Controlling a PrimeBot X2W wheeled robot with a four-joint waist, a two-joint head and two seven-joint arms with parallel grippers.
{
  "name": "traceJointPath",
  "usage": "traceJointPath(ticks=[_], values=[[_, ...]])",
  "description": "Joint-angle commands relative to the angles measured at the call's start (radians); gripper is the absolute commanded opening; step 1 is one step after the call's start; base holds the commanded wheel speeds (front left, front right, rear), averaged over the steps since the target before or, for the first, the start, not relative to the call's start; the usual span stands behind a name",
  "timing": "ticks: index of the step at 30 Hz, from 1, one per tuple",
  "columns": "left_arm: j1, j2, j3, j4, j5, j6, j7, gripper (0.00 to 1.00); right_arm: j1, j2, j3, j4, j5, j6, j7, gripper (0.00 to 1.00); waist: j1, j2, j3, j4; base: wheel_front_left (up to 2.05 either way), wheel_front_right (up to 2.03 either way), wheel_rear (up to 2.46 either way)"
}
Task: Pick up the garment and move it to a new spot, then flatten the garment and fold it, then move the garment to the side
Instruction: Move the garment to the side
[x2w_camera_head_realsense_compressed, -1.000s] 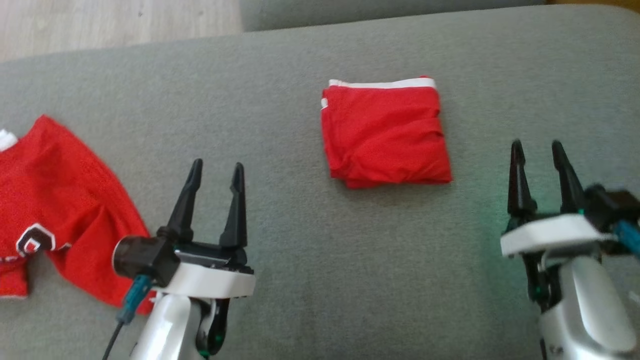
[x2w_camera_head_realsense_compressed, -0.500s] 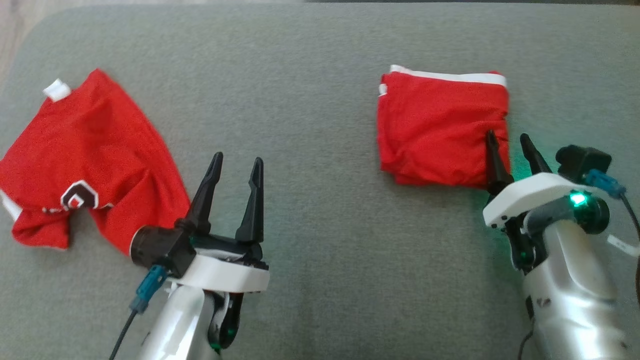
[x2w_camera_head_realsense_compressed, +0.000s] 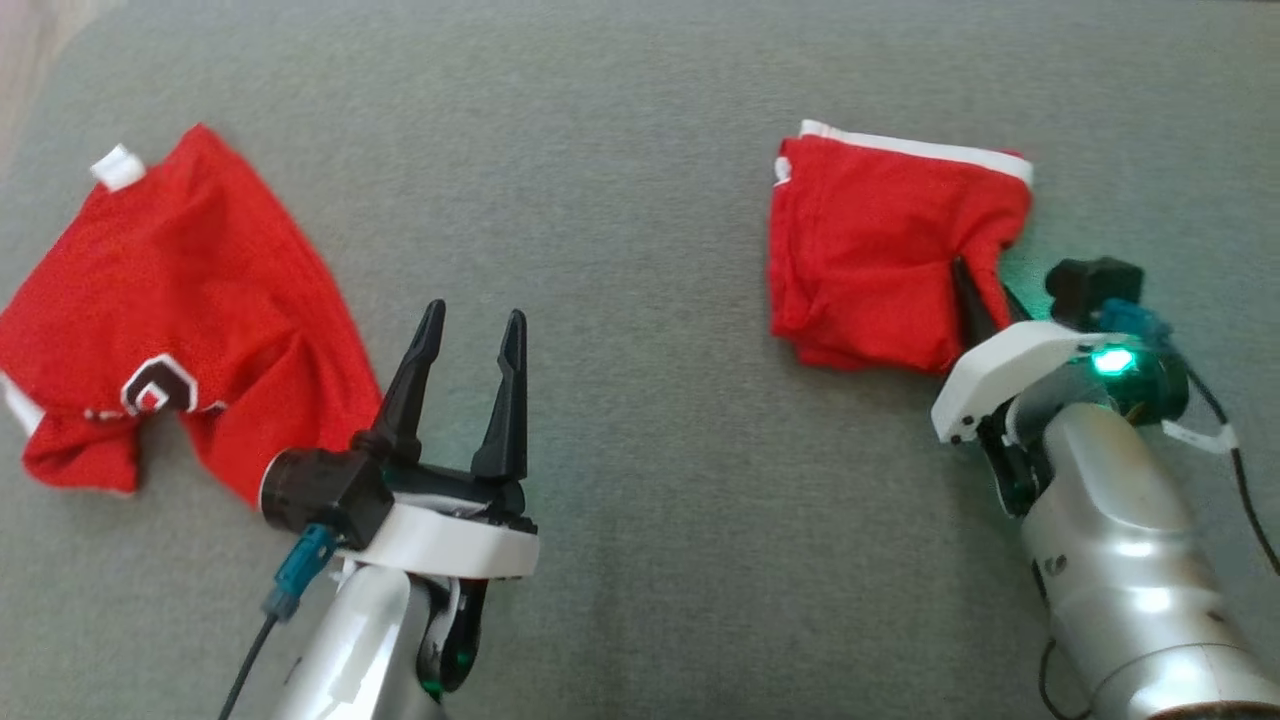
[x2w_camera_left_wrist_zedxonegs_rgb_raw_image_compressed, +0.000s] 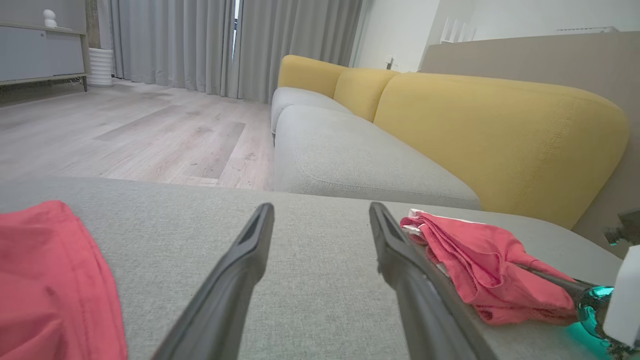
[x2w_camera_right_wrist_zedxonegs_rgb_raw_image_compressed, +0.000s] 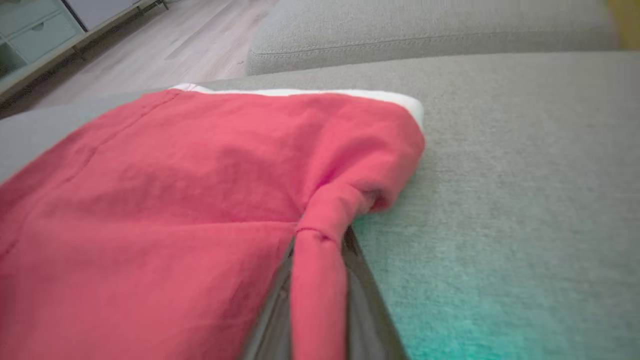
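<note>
I am looking down at a big grey cushion (x2w_camera_head_realsense_compressed: 640, 200) that is reaching across the frame from left to right. Its soft top is carrying two red things, and they are lying well apart from each other. A folded red cloth (x2w_camera_head_realsense_compressed: 870, 250) is sitting at the upper right of the frame, with a white strip (x2w_camera_head_realsense_compressed: 920, 150) running along its top edge. Its lower right corner is bunching up into a point. A red shirt (x2w_camera_head_realsense_compressed: 170, 300) is lying crumpled at the left of the frame. It is showing a little white tag (x2w_camera_head_realsense_compressed: 117, 167) near its top and a black and white badge (x2w_camera_head_realsense_compressed: 155, 388) lower down.
</note>
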Motion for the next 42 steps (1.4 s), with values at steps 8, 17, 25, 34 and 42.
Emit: traceJointPath(ticks=[8,17,25,34,42], values=[[-0.027,0.004,0.040,-0.035,0.006,-0.004,-0.005,1.00,-0.032,-0.081,0.063,-0.023,-0.152,-0.001,-0.022,0.00,-0.0001,0.0000,-0.019,-0.080,0.00,0.00,0.00],[-0.053,0.004,0.025,-0.049,-0.007,-0.003,-0.005,1.00,-0.021,-0.400,0.208,-0.023,-0.081,-0.001,0.049,0.00,-0.0001,0.0000,0.015,-0.075,0.00,0.00,0.00],[-0.075,0.004,0.046,-0.051,-0.007,-0.008,-0.005,1.00,-0.027,-0.632,0.273,-0.041,0.003,-0.001,0.083,0.00,-0.0001,0.0000,0.059,-0.051,0.00,0.00,0.00],[-0.096,0.004,0.052,-0.049,-0.009,-0.013,-0.005,1.00,-0.066,-0.680,0.211,-0.014,-0.008,-0.001,0.093,0.00,-0.0001,0.0000,0.089,-0.030,0.00,0.00,0.00],[-0.090,0.004,0.067,-0.041,-0.006,-0.012,-0.005,1.00,-0.086,-0.617,0.105,0.014,-0.009,-0.001,0.066,1.00,-0.0001,0.0000,0.069,-0.044,0.00,0.00,0.00]])
